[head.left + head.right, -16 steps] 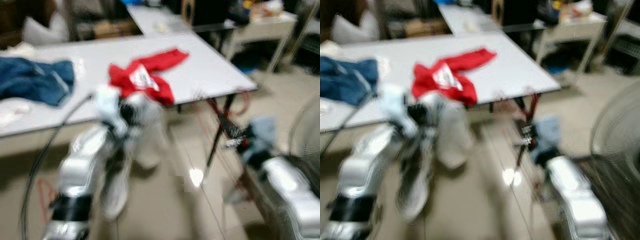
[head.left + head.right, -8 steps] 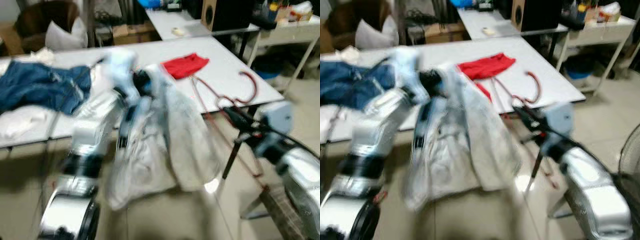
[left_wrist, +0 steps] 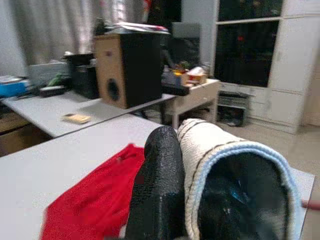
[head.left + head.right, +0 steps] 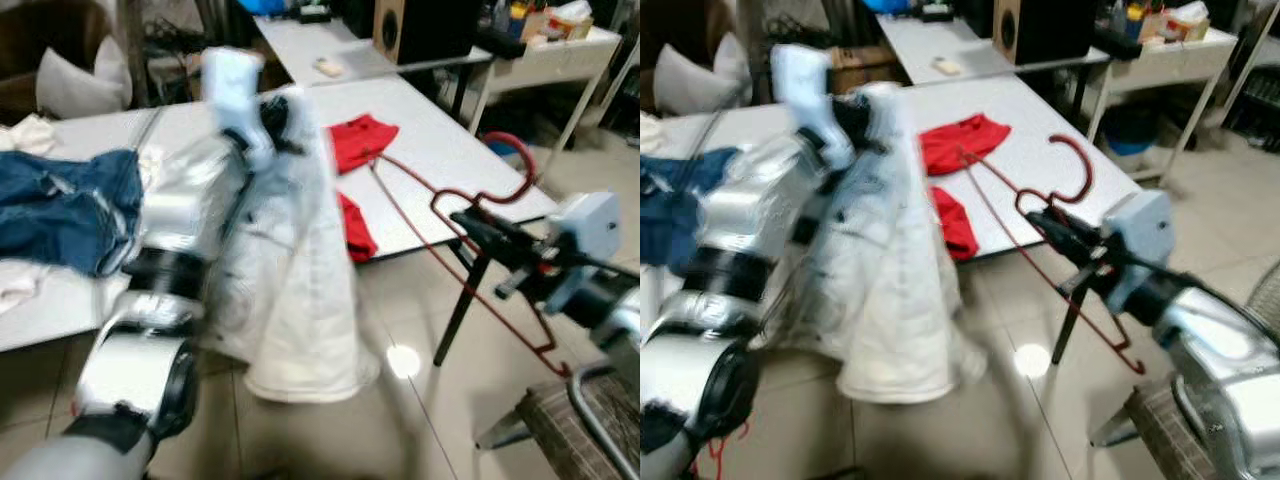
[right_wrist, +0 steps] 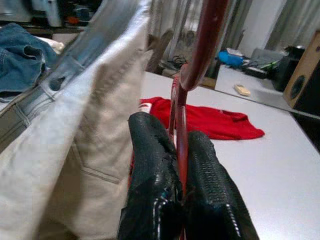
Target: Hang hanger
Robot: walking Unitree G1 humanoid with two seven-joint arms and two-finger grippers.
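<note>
Hanger [image 4: 470,250] pinched by right gripper [image 5: 177,165], over table edge [image 4: 460,225].

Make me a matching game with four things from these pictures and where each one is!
Things:
1. red hanger
2. pale garment
3. blue jeans
4. black speaker

Places:
A. heaped on the white table, on the robot's left
B. pinched in the right end effector
C. standing on the far table
D. hanging from the left end effector

Pairs: 1-B, 2-D, 3-A, 4-C
</note>
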